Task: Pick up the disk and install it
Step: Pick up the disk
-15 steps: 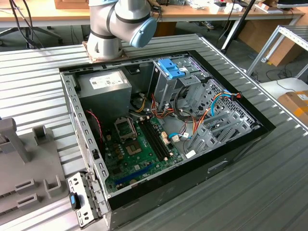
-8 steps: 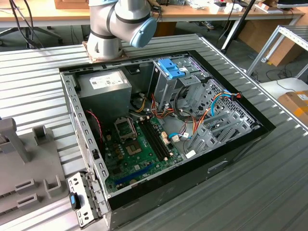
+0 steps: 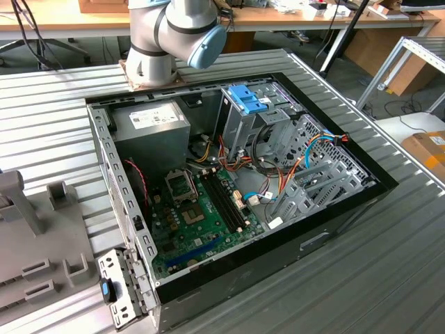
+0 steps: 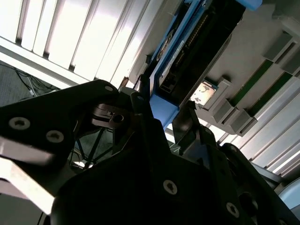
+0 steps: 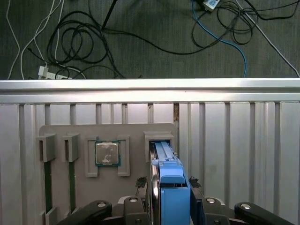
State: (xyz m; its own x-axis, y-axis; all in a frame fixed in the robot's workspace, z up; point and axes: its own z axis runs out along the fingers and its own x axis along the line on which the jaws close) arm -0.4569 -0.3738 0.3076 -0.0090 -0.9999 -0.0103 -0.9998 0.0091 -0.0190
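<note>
The disk (image 5: pixel 169 180) stands on edge, its blue carrier rail toward the camera in the first wrist view. Its far end sits at a raised slot (image 5: pixel 159 137) of a grey holder plate (image 5: pixel 133 133). My gripper (image 5: pixel 172 190) is closing on the disk, one dark finger beside each broad side. In the second wrist view the fingers (image 4: pixel 140 101) stand on either side of the disk (image 4: pixel 187 51), with my gripper (image 4: pixel 165 107) just below it. In the exterior view the open computer case (image 3: pixel 334 233) lies on the ribbed table, with the arm's base joint (image 3: pixel 163 35) behind it.
The holder plate also carries a processor chip (image 5: pixel 107 153) and memory sticks (image 5: pixel 47 180) in slots. Beyond the table edge (image 5: pixel 150 84) cables lie on the floor. Inside the case stand a metal cage with a blue latch (image 3: pixel 247 97), a power-supply box (image 3: pixel 149 120) and the motherboard (image 3: pixel 201 216).
</note>
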